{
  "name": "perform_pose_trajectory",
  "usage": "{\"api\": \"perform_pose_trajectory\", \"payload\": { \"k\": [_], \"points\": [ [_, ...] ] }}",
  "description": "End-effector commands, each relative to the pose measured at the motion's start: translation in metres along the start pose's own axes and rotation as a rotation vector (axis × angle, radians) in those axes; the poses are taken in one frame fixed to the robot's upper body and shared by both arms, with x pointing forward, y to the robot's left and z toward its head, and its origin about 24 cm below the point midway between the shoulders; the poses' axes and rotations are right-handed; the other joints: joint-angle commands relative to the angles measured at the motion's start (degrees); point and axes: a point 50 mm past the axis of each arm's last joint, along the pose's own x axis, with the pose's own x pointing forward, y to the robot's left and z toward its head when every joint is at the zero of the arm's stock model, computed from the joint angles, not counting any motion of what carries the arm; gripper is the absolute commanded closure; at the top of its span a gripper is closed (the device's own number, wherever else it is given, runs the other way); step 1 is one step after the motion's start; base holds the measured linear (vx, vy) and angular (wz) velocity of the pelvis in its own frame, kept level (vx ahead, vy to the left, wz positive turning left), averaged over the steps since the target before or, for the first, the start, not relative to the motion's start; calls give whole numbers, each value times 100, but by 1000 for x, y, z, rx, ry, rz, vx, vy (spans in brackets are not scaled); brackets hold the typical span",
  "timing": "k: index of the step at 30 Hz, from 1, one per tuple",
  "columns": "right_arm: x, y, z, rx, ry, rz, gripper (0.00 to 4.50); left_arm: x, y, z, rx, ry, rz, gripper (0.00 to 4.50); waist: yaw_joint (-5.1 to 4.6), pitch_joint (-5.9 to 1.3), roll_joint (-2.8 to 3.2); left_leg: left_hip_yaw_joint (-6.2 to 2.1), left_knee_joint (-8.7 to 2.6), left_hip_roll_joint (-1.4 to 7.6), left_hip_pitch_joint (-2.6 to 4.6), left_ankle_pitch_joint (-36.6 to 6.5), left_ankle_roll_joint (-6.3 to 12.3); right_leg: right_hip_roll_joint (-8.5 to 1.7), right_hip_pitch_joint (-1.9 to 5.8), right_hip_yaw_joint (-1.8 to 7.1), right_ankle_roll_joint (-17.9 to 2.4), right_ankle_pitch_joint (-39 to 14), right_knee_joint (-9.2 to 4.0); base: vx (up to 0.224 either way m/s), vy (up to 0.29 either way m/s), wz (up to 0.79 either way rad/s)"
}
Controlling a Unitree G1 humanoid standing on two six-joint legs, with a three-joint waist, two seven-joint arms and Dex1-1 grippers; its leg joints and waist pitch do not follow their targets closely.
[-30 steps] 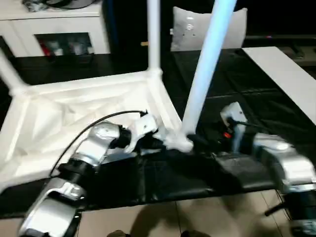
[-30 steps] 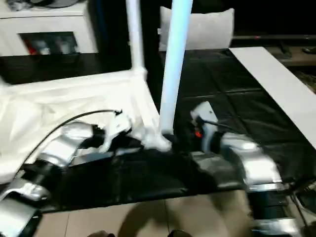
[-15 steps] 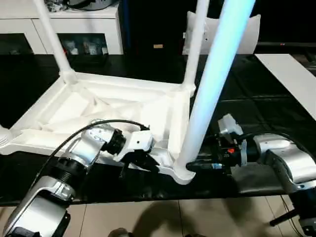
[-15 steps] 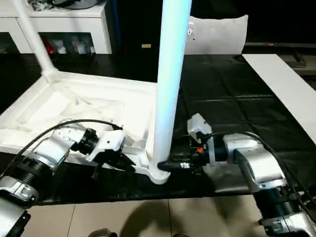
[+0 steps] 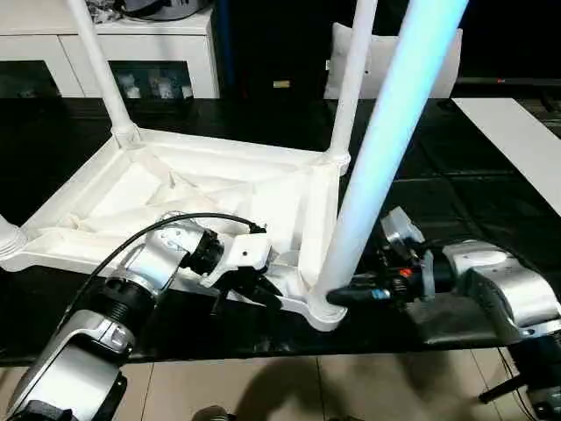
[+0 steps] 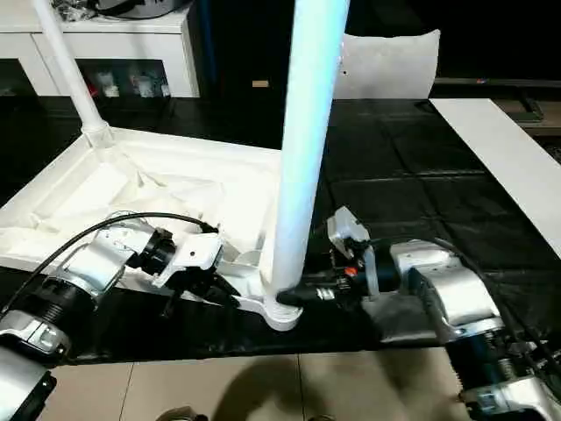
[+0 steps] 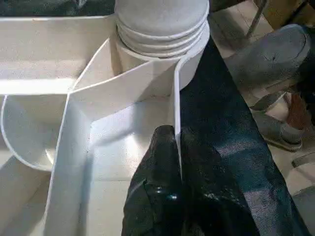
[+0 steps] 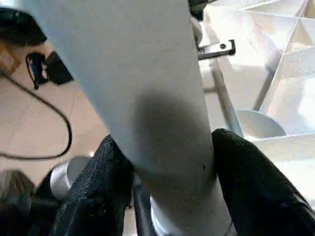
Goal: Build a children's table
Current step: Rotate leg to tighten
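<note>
From the head views, the table (image 5: 210, 189) lay upside down on the black mat (image 5: 456, 184), so its corner sockets faced up for the legs. The near-right leg (image 5: 377, 167) stood in its socket, and the right gripper (image 5: 351, 296) reached to its base, probably to turn or seat it. The left gripper (image 5: 250, 285) pinched the near rim, likely to keep the top from shifting. In the left wrist view its fingers (image 7: 157, 196) were clamped on the thin wall. In the right wrist view, fingers (image 8: 103, 191) hugged the leg on both sides.
</note>
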Motion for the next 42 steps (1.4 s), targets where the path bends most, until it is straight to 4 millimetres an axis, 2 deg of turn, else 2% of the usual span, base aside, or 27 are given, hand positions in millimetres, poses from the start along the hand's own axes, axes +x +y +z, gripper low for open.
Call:
{"api": "perform_pose_trajectory", "payload": {
  "k": [1, 2, 4, 6, 7, 8, 9, 10, 11, 12, 13, 14, 15, 16, 17, 18, 19, 20, 22, 24, 26, 27, 28, 31, 37, 38, 42],
  "points": [
    [9, 1, 3, 4, -35, -68, 233, -3, 10, 21, 20, -85, 69, 450, -31, -382, -34, 15, -461, 70, 65, -1765, 27, -211, 276, 151, -1058, -2329, -495, 0, 0, 0],
    [14, 0, 2, 4, -35, -126, 238, -1, 11, 23, 1, -103, 90, 450, -49, -371, 0, -1, -474, 59, 61, -1816, -18, -204, 278, 143, -985, -2472, -502, 0, 0, 0],
    [26, -7, 2, 38, -65, -296, 242, 4, 15, 26, -55, -118, 162, 450, -106, -356, -5, -12, -479, 37, 74, -1921, -113, -201, 246, 133, -859, -2758, -533, 0, 0, 0],
    [31, -11, 4, 70, -103, -378, 247, 7, 18, 28, -73, -131, 207, 450, -200, -341, -24, -47, -487, 0, 43, -2011, -192, -202, 262, 90, -650, -3221, -575, 0, 0, 0],
    [35, -18, 7, 100, -132, -486, 248, 11, 22, 32, -110, -150, 268, 450, -257, -340, -28, -54, -475, -18, 40, -2063, -207, -200, 244, 67, -496, -3484, -617, 0, 0, 0],
    [35, -18, 7, 100, -132, -486, 249, 11, 22, 32, -110, -150, 268, 450, -324, -347, -29, -65, -463, -25, 43, -2074, -195, -205, 232, 62, -450, -3562, -646, 0, 0, 0],
    [40, -26, 9, 121, -149, -616, 250, 15, 28, 37, -151, -163, 358, 450, -356, -354, -19, -74, -467, -20, 37, -2046, -202, -205, 237, 61, -461, -3500, -633, 0, 0, 0],
    [42, -28, 10, 129, -154, -655, 250, 17, 30, 39, -164, -165, 386, 450, -436, -359, -22, -83, -485, -16, -5, -2019, -190, -186, 254, 52, -512, -3317, -606, 0, 0, 0],
    [42, -29, 11, 132, -158, -675, 251, 18, 31, 40, -171, -168, 399, 450, -467, -373, -12, -77, -489, -16, 0, -1996, -148, -183, 260, 49, -536, -3184, -629, 0, 0, 0],
    [45, -36, 13, 150, -175, -773, 251, 22, 38, 45, -202, -182, 481, 450, -482, -379, -22, -72, -484, -9, 7, -1969, -143, -188, 255, 59, -581, -3050, -617, 0, 0, 0],
    [46, -36, 13, 153, -177, -788, 251, 22, 39, 45, -207, -184, 498, 450, -523, -403, -13, -61, -474, -11, 14, -1910, -113, -180, 251, 69, -727, -2737, -603, 0, 0, 0],
    [48, -39, 16, 146, -192, -828, 251, 25, 42, 49, -223, -193, 551, 450, -533, -405, -7, -54, -483, -8, -18, -1764, -67, -170, 287, 81, -814, -2412, -570, 0, 0, 0],
    [49, -40, 18, 136, -201, -837, 251, 25, 44, 50, -228, -197, 570, 450, -539, -405, -8, -34, -475, -6, -11, -1728, -43, -161, 268, 92, -861, -2286, -574, 0, 0, 0],
    [51, -39, 21, 121, -214, -837, 251, 26, 46, 53, -238, -202, 607, 450, -522, -420, -15, -11, -456, -10, 0, -1604, 36, -162, 290, 106, -996, -1945, -549, 0, 0, 0],
    [52, -39, 22, 116, -220, -834, 216, 26, 46, 53, -239, -203, 617, 450, -516, -428, -12, -8, -452, -10, -9, -1521, 62, -159, 305, 110, -1034, -1796, -530, 0, 0, 0],
    [52, -39, 23, 98, -227, -838, 196, 26, 47, 54, -237, -201, 625, 450, -508, -437, -34, 2, -445, -7, -9, -1433, 97, -154, 313, 115, -1069, -1637, -520, 0, 0, 0],
    [51, -38, 25, 80, -244, -824, 182, 25, 47, 55, -232, -206, 631, 450, -486, -450, -25, 15, -431, -3, -5, -1245, 166, -159, 327, 125, -1174, -1295, -486, 0, 0, 0],
    [50, -37, 26, 69, -255, -815, 178, 24, 47, 56, -228, -209, 633, 450, -473, -464, -40, 26, -418, -4, -14, -1056, 249, -163, 355, 128, -1245, -1035, -459, 0, 0, 0],
    [46, -38, 27, 57, -263, -822, 173, 23, 46, 54, -206, -193, 623, 450, -443, -492, -17, 25, -399, 1, -30, -699, 363, -166, 389, 128, -1375, -507, -389, 0, 0, 0],
    [40, -37, 26, 32, -253, -807, 143, 20, 43, 50, -195, -174, 610, 450, -412, -525, -19, 26, -364, -2, -43, -363, 517, -164, 417, 126, -1531, 72, -318, 0, 0, 0],
    [33, -36, 23, 23, -250, -785, 127, 17, 40, 46, -179, -165, 587, 450, -390, -519, 3, 35, -349, 7, -37, -308, 638, -153, 386, 120, -1637, 323, -301, 0, 0, 0],
    [33, -36, 23, 23, -250, -783, 127, 17, 40, 46, -177, -164, 585, 450, -391, -504, -1, 41, -353, 10, -40, -369, 665, -154, 384, 119, -1656, 277, -312, 0, 0, 0],
    [28, -36, 22, 21, -251, -762, 110, 16, 38, 44, -164, -164, 563, 450, -374, -485, -7, 47, -365, 19, -29, -609, 632, -166, 382, 115, -1641, -86, -347, 0, 0, 0],
    [10, -27, 16, -19, -185, -588, 82, 9, 27, 38, -86, -184, 418, 450, -330, -461, 7, 36, -386, 39, -4, -950, 555, -168, 388, 113, -1564, -533, -401, 0, 0, 0],
    [-6, -17, 10, -114, -60, -406, 37, 2, 17, 29, -31, -144, 279, 450, -231, -432, 15, 42, -400, 67, 30, -1279, 367, -194, 329, 109, -1410, -1116, -437, 0, 0, 0],
    [-9, -17, 10, -119, -55, -392, 37, 1, 17, 28, -25, -138, 259, 450, -203, -423, 18, 50, -404, 70, 53, -1360, 318, -190, 302, 112, -1374, -1277, -453, 0, 0, 0],
    [-16, -11, 8, -152, 13, -214, 71, -3, 9, 21, 17, -75, 102, 450, -115, -428, -4, 37, -412, 87, 40, -1418, 285, -196, 314, 107, -1280, -1443, -447, 0, 0, 0]
  ]
}}
